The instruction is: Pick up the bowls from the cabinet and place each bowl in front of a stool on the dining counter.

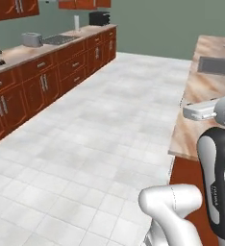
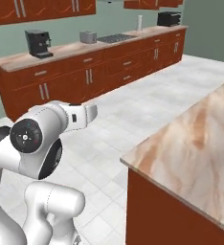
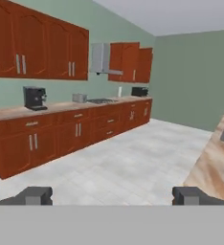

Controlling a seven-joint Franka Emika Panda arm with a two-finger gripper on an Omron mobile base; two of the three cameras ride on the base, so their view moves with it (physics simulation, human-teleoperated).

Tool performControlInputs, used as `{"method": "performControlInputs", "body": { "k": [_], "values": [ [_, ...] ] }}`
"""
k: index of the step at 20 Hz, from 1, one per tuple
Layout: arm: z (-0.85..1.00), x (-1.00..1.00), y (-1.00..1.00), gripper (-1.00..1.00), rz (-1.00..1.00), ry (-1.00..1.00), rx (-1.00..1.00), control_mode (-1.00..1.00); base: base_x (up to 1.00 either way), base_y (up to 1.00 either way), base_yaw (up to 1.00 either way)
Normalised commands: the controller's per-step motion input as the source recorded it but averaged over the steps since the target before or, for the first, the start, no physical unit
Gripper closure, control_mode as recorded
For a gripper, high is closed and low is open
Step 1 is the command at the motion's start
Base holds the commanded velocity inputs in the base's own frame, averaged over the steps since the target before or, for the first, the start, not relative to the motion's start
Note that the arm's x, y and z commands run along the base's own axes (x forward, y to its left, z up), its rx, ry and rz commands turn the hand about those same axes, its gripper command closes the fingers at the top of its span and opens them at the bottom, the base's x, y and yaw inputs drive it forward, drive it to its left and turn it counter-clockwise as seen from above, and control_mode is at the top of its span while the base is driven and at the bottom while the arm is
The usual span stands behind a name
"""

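Note:
My gripper (image 3: 111,195) is open, its two dark fingertips (image 3: 35,195) wide apart with nothing between them. It points across the kitchen at a row of red-brown wall cabinets (image 3: 37,45) with long silver bar handles. Their doors are all shut, so the bowls are hidden. The marble-topped dining counter (image 1: 201,91) runs along my right side. Its near corner (image 2: 181,143) is close to the arm, and its edge (image 3: 212,165) is at the right in the hand view. The stool is out of view.
Low drawer cabinets (image 2: 85,76) under a marble worktop line the far wall, carrying a coffee machine (image 3: 35,97), toaster (image 3: 79,97) and black cooktop (image 3: 100,101) beneath a range hood (image 3: 100,60). A sink (image 1: 215,65) is set in the dining counter. Pale tiled floor (image 1: 95,134) lies between.

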Motion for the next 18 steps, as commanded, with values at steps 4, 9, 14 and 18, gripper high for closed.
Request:
{"method": "performControlInputs", "body": {
  "k": [4,9,14,18],
  "values": [
    [0.0,0.0,0.0,-1.0,0.0,0.0,0.0,1.0,1.0,1.0,-0.52],
    [0.0,0.0,0.0,-1.0,0.0,0.0,0.0,1.0,1.0,1.0,-0.45],
    [0.0,0.0,0.0,-1.0,0.0,0.0,0.0,1.0,1.0,1.0,-0.36],
    [0.0,0.0,0.0,-1.0,0.0,0.0,0.0,1.0,1.0,1.0,-0.32]
  ]
}}
